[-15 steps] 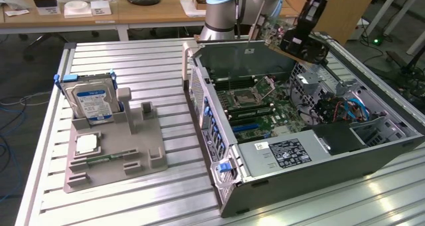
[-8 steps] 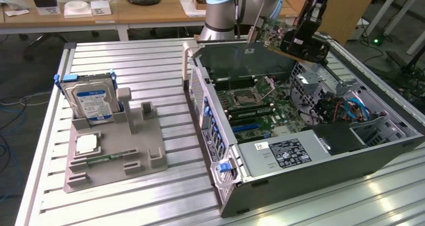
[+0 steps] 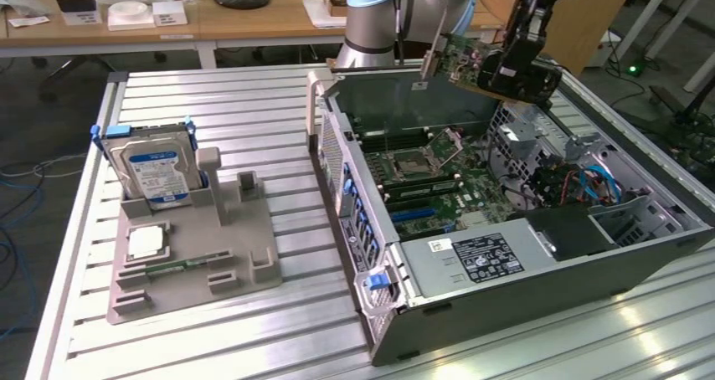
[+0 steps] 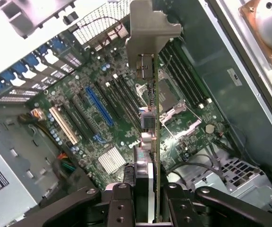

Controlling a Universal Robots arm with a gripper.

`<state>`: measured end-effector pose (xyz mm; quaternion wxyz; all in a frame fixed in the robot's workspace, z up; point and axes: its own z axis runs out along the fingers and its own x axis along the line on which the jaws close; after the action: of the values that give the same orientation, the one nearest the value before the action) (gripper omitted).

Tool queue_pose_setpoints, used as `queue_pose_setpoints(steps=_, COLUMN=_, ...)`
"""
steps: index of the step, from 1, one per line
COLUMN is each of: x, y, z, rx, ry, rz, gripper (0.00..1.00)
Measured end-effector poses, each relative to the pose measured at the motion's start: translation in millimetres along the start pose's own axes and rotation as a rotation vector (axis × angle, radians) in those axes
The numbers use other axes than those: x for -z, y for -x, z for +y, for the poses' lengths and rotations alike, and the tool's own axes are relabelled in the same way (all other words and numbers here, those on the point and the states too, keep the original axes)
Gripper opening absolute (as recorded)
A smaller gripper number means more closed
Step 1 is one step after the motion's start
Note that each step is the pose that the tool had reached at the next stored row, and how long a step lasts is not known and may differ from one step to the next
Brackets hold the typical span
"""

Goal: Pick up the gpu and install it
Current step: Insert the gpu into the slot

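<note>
The gripper (image 3: pixel 500 69) hangs above the open computer case (image 3: pixel 503 313), over its far end, and it holds the gpu (image 3: pixel 456 58) in the air. The card is not touching the case or the motherboard (image 3: pixel 436 187); it stays well above them and is tilted, with its silver end bracket (image 3: pixel 426 69) pointing towards the exterior view's left and slightly up.

In the wrist view the gripper (image 4: pixel 148 201) shows its two dark fingers (image 4: pixel 121 205) close to each other, with only a narrow gap between them. The gpu (image 4: pixel 155 137) fills this gap. It is seen from its thin edge, and each finger presses on one flat face of the card, so the fingers are pinching it at the end away from the bracket (image 4: pixel 150 33). The bracket is the far end of the card, and it stands out in front of the motherboard (image 4: pixel 103 113) below. A long blue slot (image 4: pixel 98 106) and some black slots lie on the board, to one side of the card's edge. The card is not in any of them.

On the exterior view's left, well apart from the case, a grey holder (image 3: pixel 240 271) lies on the slatted metal table (image 3: pixel 223 104). A hard drive (image 3: pixel 156 172) with a blue label stands upright in the holder's far end, and a thin green memory stick (image 3: pixel 167 269) lies flat near its front.
</note>
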<state>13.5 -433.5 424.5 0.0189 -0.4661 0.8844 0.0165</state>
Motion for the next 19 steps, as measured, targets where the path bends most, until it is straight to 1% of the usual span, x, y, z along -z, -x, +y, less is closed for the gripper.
queue_pose_setpoints(steps=3, x=-0.5, y=0.0, z=0.1, rx=0.045, ry=0.0023, rz=-0.0007, gripper=0.28)
queue_pose_setpoints(steps=12, x=-1.5, y=-0.1, z=0.0, rx=0.207, ry=0.0104, rz=0.0011, gripper=0.28)
queue_pose_setpoints(steps=19, x=-1.8, y=-0.1, z=0.0, rx=0.305, ry=0.0156, rz=0.0014, gripper=0.28)
